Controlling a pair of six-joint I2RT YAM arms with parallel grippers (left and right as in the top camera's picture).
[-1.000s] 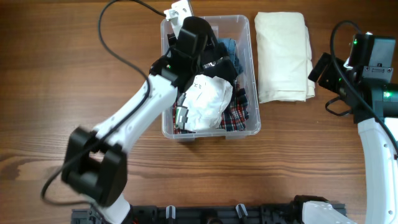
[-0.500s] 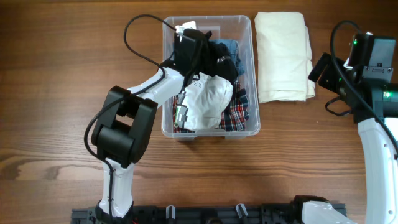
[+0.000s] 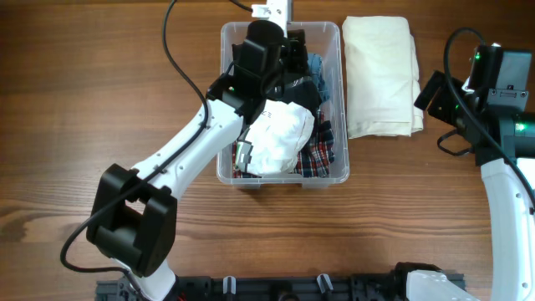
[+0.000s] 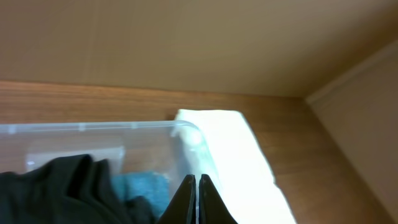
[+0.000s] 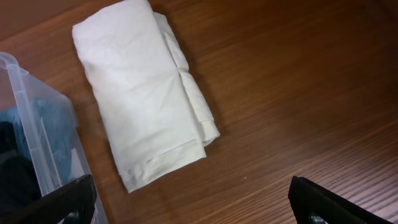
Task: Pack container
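Observation:
The clear plastic container [image 3: 284, 181] stands at the table's middle, holding a white garment [image 3: 280, 138], a plaid one [image 3: 316, 156], a black one [image 3: 299, 88] and a blue one [image 3: 314, 63]. My left gripper [image 3: 297, 57] is over the far end of the container, above the black garment. In the left wrist view it [image 4: 194, 182] is shut and empty, with the container's rim [image 4: 93, 128], the black garment [image 4: 56, 186] and the blue garment [image 4: 142, 186] around it. My right gripper [image 5: 193, 205] is open and empty over bare table, right of the container [image 5: 34, 118].
A folded cream cloth [image 3: 380, 75] lies on the table just right of the container; it also shows in the right wrist view [image 5: 137, 87] and the left wrist view [image 4: 239, 165]. The right arm [image 3: 501, 167] stands at the right edge.
My left arm has swung: its elbow moved back out to the lower left and the wrist shifted slightly towards the container's far end. The right arm has not moved.

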